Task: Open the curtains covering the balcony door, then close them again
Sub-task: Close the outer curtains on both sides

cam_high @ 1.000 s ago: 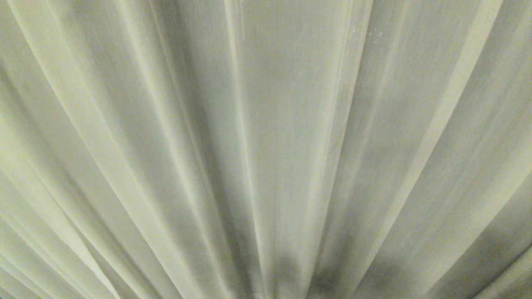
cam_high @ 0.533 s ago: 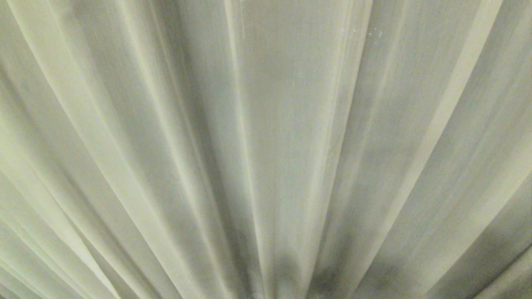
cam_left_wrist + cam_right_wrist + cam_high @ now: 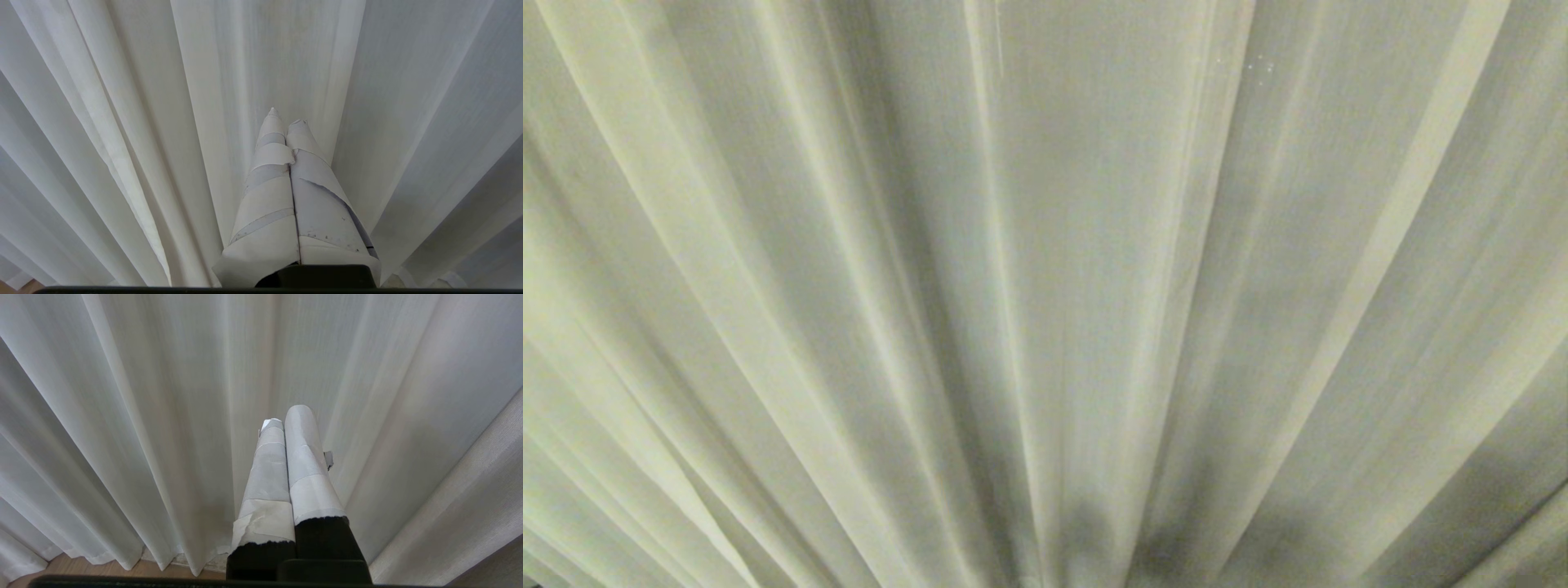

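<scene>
**Inspector A:** Cream woven fabric fills the whole head view: the tall, pleated, floor-length curtains [image 3: 1094,269] hang drawn, folds fanning from lower centre to the upper edge. The balcony door is not visible in any view; I judge it lies behind the cloth. Neither arm appears in the head view.

**Inspector B:** Gripper condition?

**Inspector A:** The left gripper [image 3: 286,116], fingers wrapped in pale tape, sits at lower centre of its wrist view, fingers pressed together, holding nothing, pointed at the pleats. The right gripper [image 3: 286,414], likewise taped, also has its fingers pressed together and empty. Whether either tip touches the cloth cannot be told.

**Inspector B:** Recommendation for the opening step?

**Inspector A:** In my judgement, opening has not begun. Find where the two panels meet, spread the fingers, pinch a full pleat rather than a single thin layer, then draw sideways steadily. Light fabric will likely slip or billow under a jerk.

**Inspector B:** Surface and room?

**Inspector A:** A strip of light brown wooden floor [image 3: 106,569] shows at the lower left of the right wrist view, hem resting on it. Nothing else of the room is visible.
</scene>
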You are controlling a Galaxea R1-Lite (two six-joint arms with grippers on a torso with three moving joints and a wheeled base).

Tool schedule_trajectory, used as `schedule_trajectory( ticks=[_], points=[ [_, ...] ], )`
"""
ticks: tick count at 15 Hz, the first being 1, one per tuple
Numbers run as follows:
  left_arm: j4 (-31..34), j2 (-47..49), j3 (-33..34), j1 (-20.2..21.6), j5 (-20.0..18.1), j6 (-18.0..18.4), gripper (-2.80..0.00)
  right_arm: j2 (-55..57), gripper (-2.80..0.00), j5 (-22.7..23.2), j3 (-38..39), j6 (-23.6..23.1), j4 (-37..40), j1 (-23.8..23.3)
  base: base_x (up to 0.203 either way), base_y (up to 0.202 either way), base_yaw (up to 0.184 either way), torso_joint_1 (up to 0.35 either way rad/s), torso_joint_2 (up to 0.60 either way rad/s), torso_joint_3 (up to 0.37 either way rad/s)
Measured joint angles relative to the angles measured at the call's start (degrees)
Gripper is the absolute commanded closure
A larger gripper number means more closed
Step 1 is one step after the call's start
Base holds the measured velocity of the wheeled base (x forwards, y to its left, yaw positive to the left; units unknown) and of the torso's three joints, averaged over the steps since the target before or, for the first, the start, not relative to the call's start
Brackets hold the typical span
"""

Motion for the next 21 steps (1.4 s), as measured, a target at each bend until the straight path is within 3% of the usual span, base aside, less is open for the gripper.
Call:
schedule_trajectory(
  ticks=[13, 21],
  points=[
    [0.05, -0.02, 0.0, 0.04, -0.21, 0.33, 0.0, -0.01, 0.0, 0.01, 0.0, 0.0, 0.06, 0.0, 0.0, -0.005, 0.0, 0.001, 0.0, 0.0],
    [0.05, -0.05, 0.0, 0.0, -0.14, 0.24, 0.0, -0.01, 0.0, 0.01, 0.0, 0.0, 0.04, 0.0, 0.0, -0.183, 0.0, 0.003, 0.0, 0.003]
  ],
)
